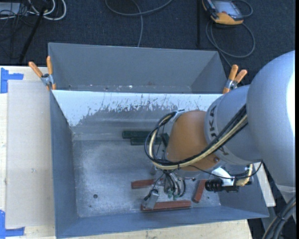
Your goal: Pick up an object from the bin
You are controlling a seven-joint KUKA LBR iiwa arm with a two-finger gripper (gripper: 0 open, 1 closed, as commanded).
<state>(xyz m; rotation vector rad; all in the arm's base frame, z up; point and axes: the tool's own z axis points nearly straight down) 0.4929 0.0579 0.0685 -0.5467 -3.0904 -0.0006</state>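
My gripper hangs low in the front middle of the bin, under the arm's orange cover. Its tip is right at the left end of a long reddish-brown bar lying flat along the bin's front wall. A shorter reddish-brown bar lies just left of the gripper. A third brown bar lies at an angle to the right of it. Whether anything is gripped is hidden.
Two dark, flat blocks lie side by side near the back slope of the bin, left of the orange cover. The arm and its cables cover the bin's right half. The left part of the floor is bare grey metal.
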